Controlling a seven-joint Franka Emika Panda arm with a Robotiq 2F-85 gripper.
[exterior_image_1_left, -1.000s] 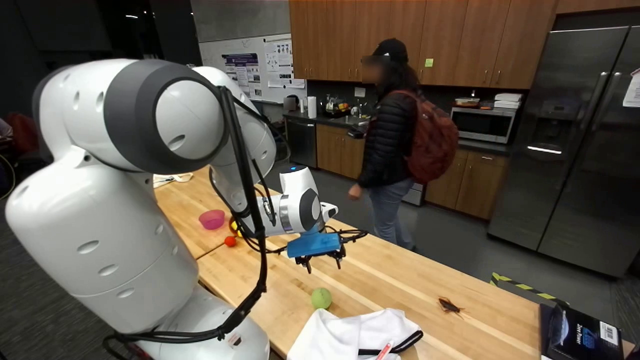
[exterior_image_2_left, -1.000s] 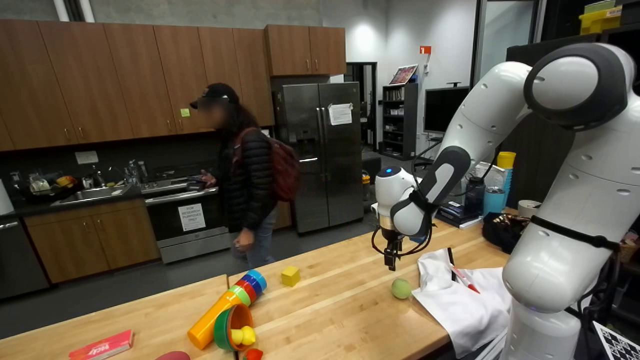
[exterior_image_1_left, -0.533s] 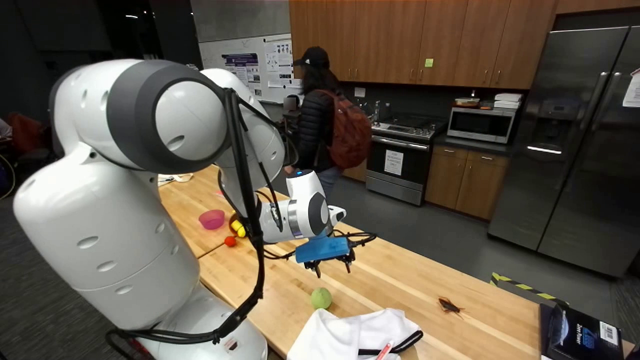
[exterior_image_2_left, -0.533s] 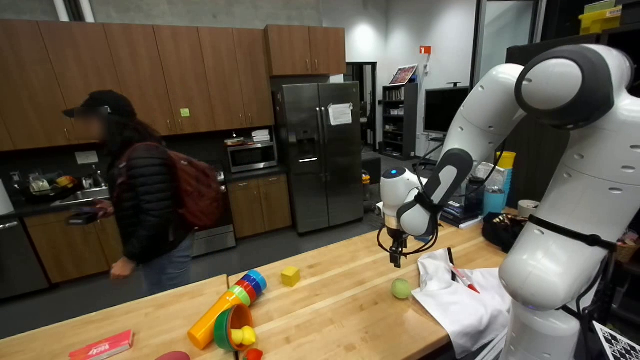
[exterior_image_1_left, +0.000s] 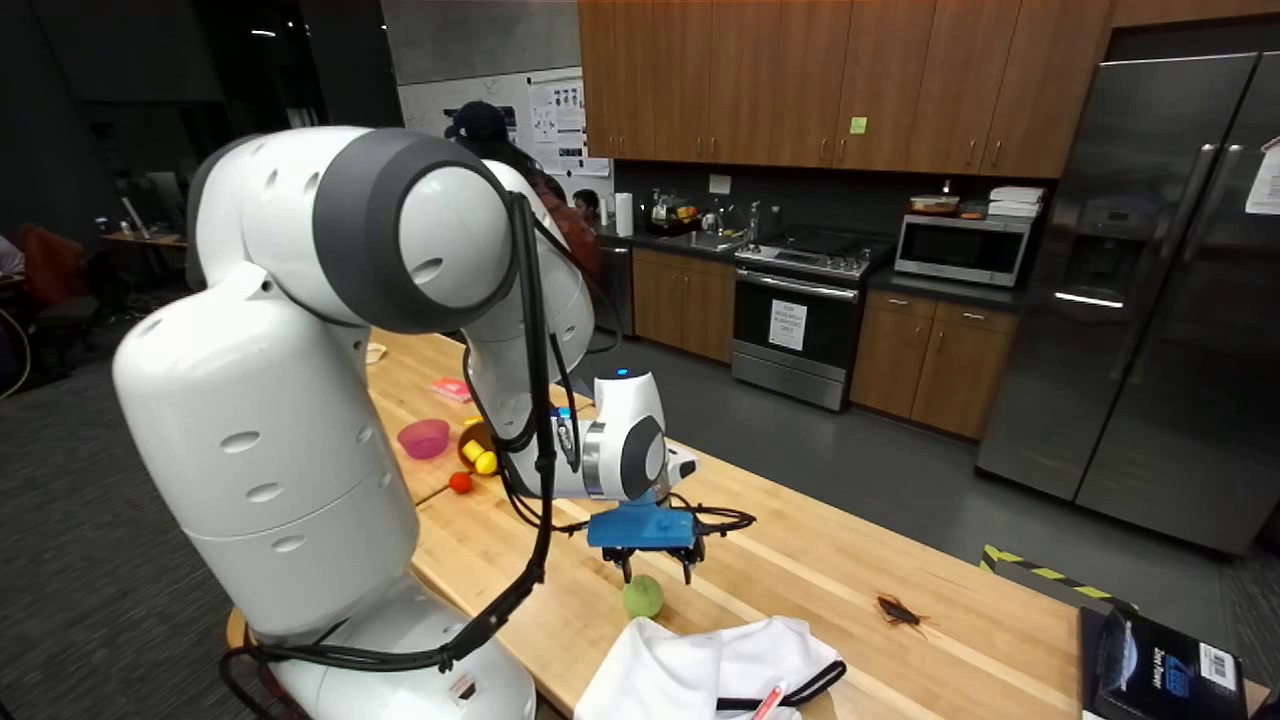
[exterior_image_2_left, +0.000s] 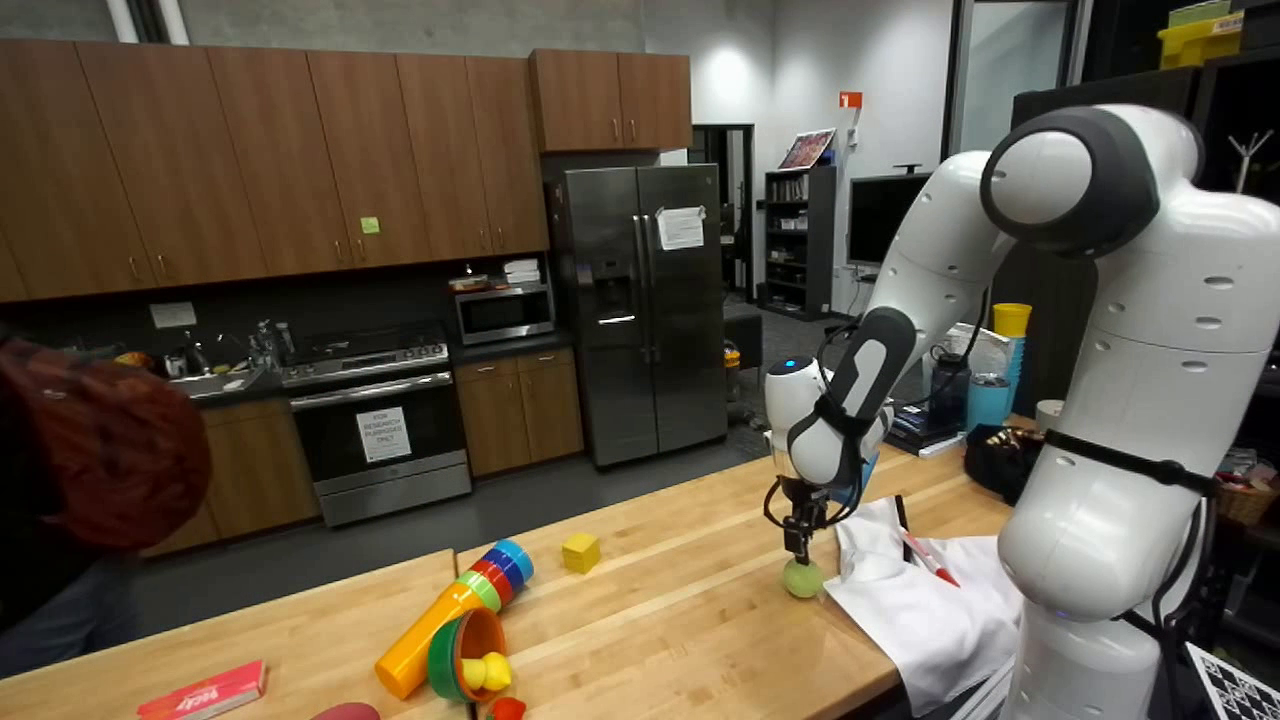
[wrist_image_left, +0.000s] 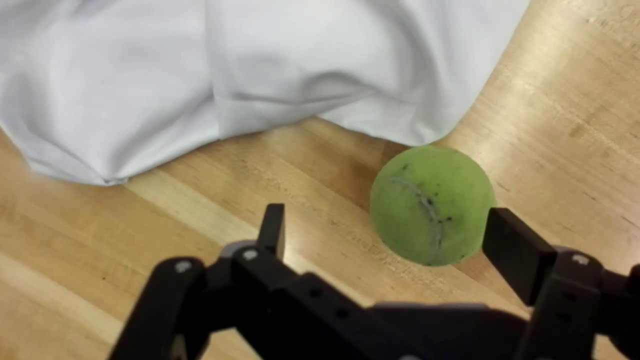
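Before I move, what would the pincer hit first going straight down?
Probably the green ball: in the wrist view, one finger of the open pincer overlaps its edge. Depth is unclear; that finger might reach the table instead.

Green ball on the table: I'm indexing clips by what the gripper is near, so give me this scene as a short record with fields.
gripper: open, holding nothing
nearest thing: green ball, resting on the wooden table
ball in wrist view: off-centre between the fingers, close by one of them
finger contact: cannot tell
beside ball: white cloth; whether they touch is unclear
on cloth: red-and-white pen
elsewhere on table: yellow block, dark insect shape
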